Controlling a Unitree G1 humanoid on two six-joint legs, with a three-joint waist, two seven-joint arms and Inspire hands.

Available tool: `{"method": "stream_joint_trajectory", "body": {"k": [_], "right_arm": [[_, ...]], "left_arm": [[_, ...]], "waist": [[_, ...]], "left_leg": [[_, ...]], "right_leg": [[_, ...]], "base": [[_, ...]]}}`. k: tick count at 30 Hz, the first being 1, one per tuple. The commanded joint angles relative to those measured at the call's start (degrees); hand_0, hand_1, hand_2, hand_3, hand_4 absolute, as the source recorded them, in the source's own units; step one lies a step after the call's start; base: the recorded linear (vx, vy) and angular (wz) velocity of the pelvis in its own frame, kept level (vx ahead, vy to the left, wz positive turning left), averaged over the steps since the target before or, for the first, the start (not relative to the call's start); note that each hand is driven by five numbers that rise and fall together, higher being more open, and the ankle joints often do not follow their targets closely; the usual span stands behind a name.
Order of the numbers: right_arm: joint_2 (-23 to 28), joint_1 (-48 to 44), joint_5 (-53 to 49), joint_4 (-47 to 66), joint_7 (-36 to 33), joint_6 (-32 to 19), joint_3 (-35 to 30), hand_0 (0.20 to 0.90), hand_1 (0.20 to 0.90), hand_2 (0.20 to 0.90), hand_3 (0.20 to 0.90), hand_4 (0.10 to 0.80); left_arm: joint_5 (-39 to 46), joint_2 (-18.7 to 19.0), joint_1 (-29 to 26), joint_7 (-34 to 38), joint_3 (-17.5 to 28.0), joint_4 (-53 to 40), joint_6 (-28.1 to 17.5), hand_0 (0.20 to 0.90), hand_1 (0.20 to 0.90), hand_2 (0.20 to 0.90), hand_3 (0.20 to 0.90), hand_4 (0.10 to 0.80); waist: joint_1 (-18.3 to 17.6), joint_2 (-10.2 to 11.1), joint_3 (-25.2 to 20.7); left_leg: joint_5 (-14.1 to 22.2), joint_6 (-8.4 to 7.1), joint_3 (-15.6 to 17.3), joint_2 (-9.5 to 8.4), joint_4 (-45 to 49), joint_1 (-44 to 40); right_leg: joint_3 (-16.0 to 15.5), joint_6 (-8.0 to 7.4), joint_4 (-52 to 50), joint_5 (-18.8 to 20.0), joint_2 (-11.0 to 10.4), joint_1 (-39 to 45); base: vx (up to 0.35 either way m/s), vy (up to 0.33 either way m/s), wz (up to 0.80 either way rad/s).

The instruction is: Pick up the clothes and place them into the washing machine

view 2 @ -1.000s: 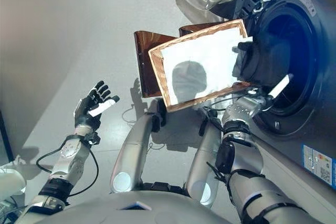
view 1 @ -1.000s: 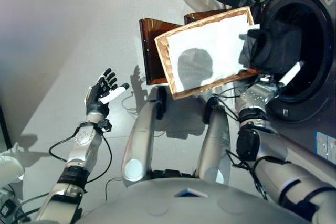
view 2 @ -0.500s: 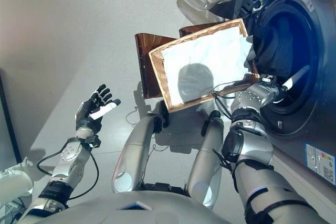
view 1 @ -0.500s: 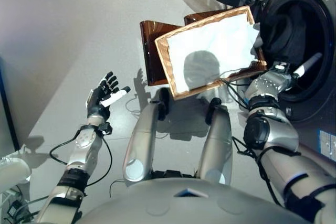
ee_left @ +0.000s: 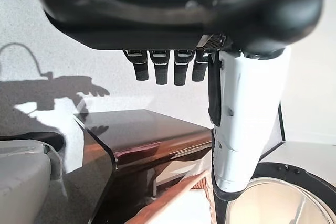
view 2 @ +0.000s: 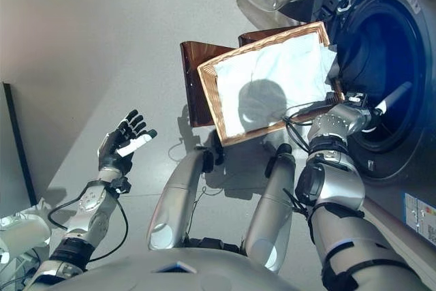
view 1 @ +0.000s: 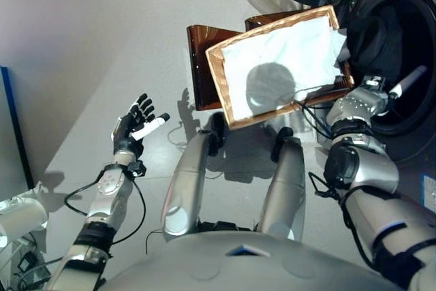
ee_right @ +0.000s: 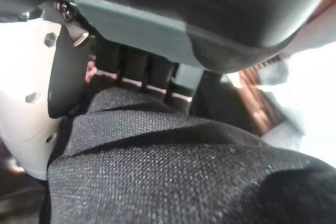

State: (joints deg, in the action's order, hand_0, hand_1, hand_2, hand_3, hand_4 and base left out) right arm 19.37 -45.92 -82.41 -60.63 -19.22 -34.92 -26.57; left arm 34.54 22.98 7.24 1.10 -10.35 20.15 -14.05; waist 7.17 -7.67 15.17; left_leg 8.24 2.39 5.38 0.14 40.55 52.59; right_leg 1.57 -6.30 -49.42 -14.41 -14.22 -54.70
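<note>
My right hand [view 1: 381, 95] is at the washing machine [view 1: 402, 52] opening, its fingers [ee_right: 134, 69] curled onto the dark garment [ee_right: 173, 177], which lies against my palm at the drum mouth beside the wicker basket [view 1: 221, 80]. My left hand [view 1: 135, 122] hangs open, well apart.

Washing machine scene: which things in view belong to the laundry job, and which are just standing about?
Part of the job:
- dark garment, in the right hand at the drum mouth
- washing machine, door open
- wicker basket with white liner, where clothes were

Standing about:
- brown stand under the basket
- left hand, open, idle over the floor
</note>
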Motion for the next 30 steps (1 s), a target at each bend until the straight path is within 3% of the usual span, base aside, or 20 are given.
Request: {"method": "stream_joint_trajectory", "body": {"k": [1, 11, 18, 19, 20, 30], "right_arm": [[9.8, -4.5, 5.1, 1.3, 0.8, -3.6, 3.0, 0.200, 0.200, 0.200, 0.200, 0.300], [14.8, -7.7, 5.9, 3.4, -0.9, -5.9, 3.8, 0.200, 0.200, 0.200, 0.200, 0.300], [15.4, -7.8, 5.5, 3.5, -2.7, -7.8, 2.6, 0.200, 0.200, 0.200, 0.200, 0.300], [15.3, -7.7, 5.8, 3.1, -3.2, -7.6, 2.6, 0.293, 0.293, 0.293, 0.293, 0.367], [15.3, -7.7, 6.2, 2.5, -3.8, -7.5, 2.6, 0.900, 0.900, 0.900, 0.900, 0.800], [13.1, -7.3, 6.2, 1.7, -4.2, -6.8, 2.8, 0.900, 0.900, 0.900, 0.900, 0.800]], "left_arm": [[2.0, 3.7, 0.8, 0.0, 1.6, -3.6, -4.3, 0.900, 0.900, 0.900, 0.900, 0.800], [2.5, 3.7, 0.5, 0.3, 1.5, -3.1, -4.3, 0.900, 0.900, 0.900, 0.900, 0.800], [2.9, 3.8, 0.5, 0.9, 1.6, -3.3, -4.2, 0.900, 0.900, 0.900, 0.900, 0.800], [2.7, 3.8, 0.5, 1.0, 1.7, -3.3, -4.2, 0.900, 0.900, 0.900, 0.900, 0.800], [2.6, 3.8, 0.5, 1.1, 1.7, -3.2, -4.2, 0.900, 0.900, 0.900, 0.900, 0.800], [3.0, 3.7, 0.5, 1.3, 2.1, -3.2, -4.1, 0.900, 0.900, 0.900, 0.900, 0.800]], "waist": [[0.4, -1.0, -5.1], [0.1, -0.3, -6.0], [-0.1, -0.3, -5.9], [-0.1, -0.3, -5.9], [0.0, -0.4, -5.9], [-0.2, -0.4, -6.3]], "left_leg": [[1.0, -3.16, -1.9, 0.31, -3.7, -0.1], [0.5, -3.35, -2.4, 0.15, -5.0, -0.6], [0.7, -3.42, -2.5, 0.23, -4.5, -0.2], [0.8, -3.40, -2.4, 0.25, -4.4, -0.1], [0.8, -3.37, -2.4, 0.33, -4.2, -0.1], [1.3, -3.19, -2.0, 0.53, -4.1, -0.6]], "right_leg": [[-1.6, 2.17, 5.0, 3.9, 1.2, -1.1], [-2.1, 2.08, 5.4, 3.9, 1.4, -0.7], [-2.1, 2.22, 4.8, 3.6, 1.4, -1.0], [-2.1, 2.24, 4.7, 3.6, 1.5, -1.1], [-2.1, 2.24, 4.6, 3.7, 1.4, -1.2], [-1.8, 2.24, 4.4, 3.8, 1.6, -1.3]], "base": [[0.026, -0.007, 0.03], [0.016, -0.003, 0.03], [0.000, 0.000, 0.00], [0.000, 0.000, 0.00], [0.000, 0.000, 0.00], [0.000, 0.000, 0.00]]}}
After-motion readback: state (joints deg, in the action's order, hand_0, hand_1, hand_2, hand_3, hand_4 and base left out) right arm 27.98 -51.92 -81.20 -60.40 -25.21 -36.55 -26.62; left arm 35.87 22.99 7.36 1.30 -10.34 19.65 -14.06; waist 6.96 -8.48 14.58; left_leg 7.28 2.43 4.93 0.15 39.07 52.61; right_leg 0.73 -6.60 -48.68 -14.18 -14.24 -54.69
